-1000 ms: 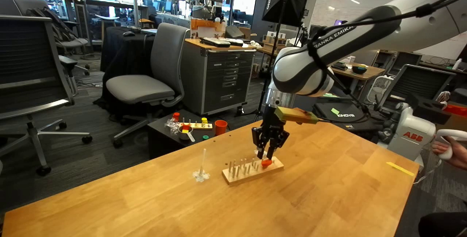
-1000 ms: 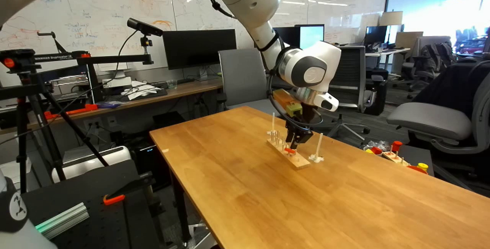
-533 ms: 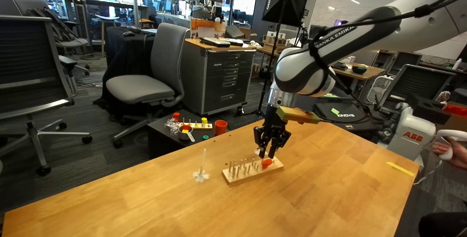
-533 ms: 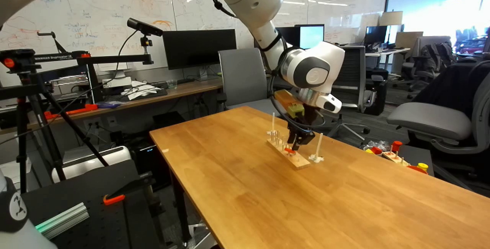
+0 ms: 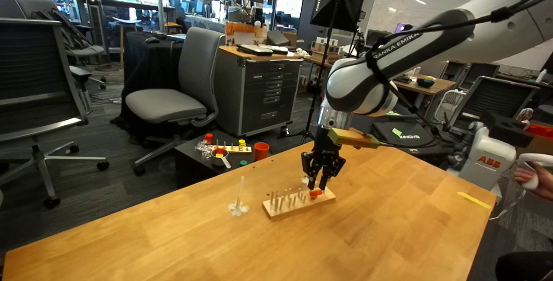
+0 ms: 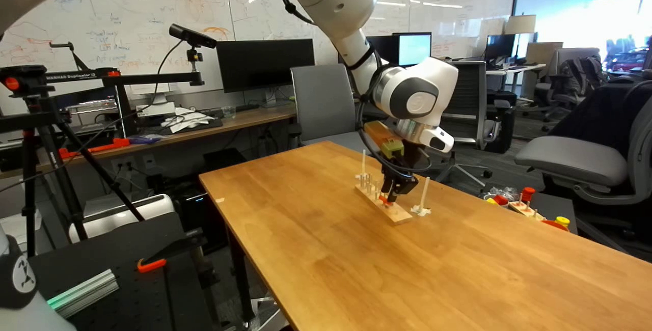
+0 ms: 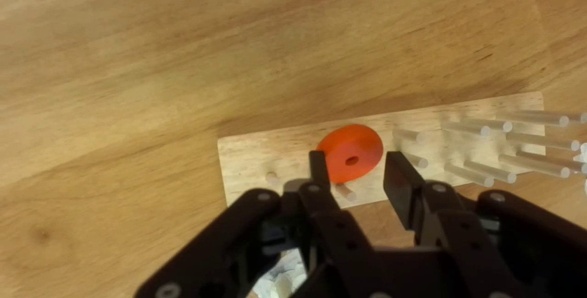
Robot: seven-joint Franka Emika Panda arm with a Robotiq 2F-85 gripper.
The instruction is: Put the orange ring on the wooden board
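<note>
Your gripper (image 5: 317,187) had held its height, fingers (image 7: 319,169) apart; upper right in an exterior view, your arm (image 5: 432,49) read “EMIKA”. Mid wrist view, the orange ring (image 7: 355,146) lay over the wooden pegboard (image 7: 257,151), beside those fingers.

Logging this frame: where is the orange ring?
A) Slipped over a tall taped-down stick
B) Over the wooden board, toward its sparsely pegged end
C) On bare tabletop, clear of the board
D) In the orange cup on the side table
B: in the wrist view the orange ring shows against the wooden board, toward the end with the lone peg.
</note>
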